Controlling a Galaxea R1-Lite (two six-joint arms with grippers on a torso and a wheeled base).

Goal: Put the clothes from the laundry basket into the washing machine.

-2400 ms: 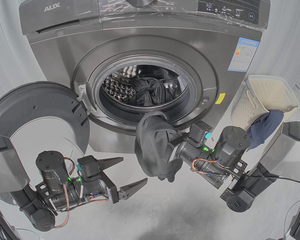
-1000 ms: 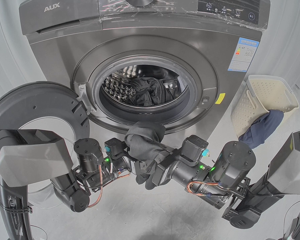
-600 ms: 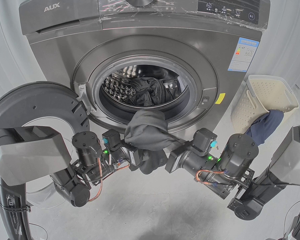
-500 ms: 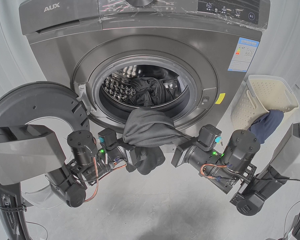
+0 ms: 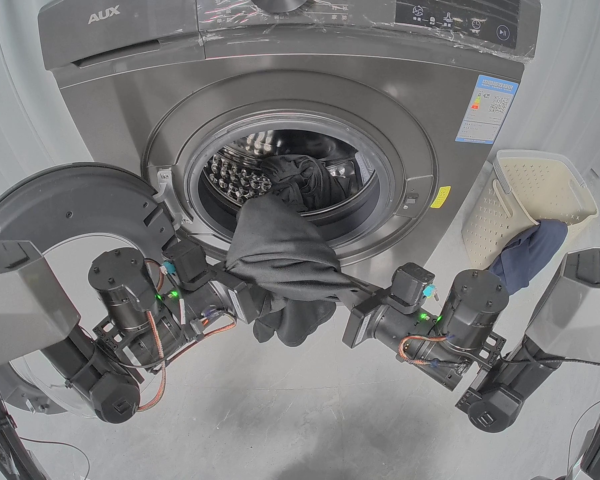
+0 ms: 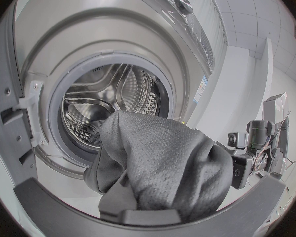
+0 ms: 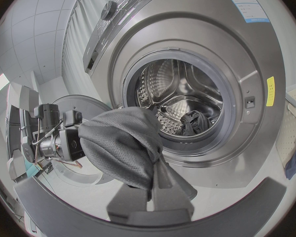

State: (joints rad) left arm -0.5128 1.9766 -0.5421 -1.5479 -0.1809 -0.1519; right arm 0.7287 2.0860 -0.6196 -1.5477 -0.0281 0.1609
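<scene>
The left arm [image 5: 123,315] is mostly black. It has a round motor cap [image 5: 115,269] ringed with small screws, a boxy wrist block [image 5: 188,259] with a teal plug [image 5: 169,269], and a green light [image 5: 159,296]. A copper-braided cable [image 5: 155,351] loops along it. Its upper link wears an angular silver-grey shell [image 5: 13,301].

The right arm [image 5: 387,325] matches it, with a screw-ringed right cap [image 5: 480,293], a teal right plug [image 5: 433,291], green right lights [image 5: 421,315] and a copper right cable [image 5: 408,343]. It also has a perforated black bracket [image 5: 488,348] and a silver-grey right shell [image 5: 583,301].
</scene>
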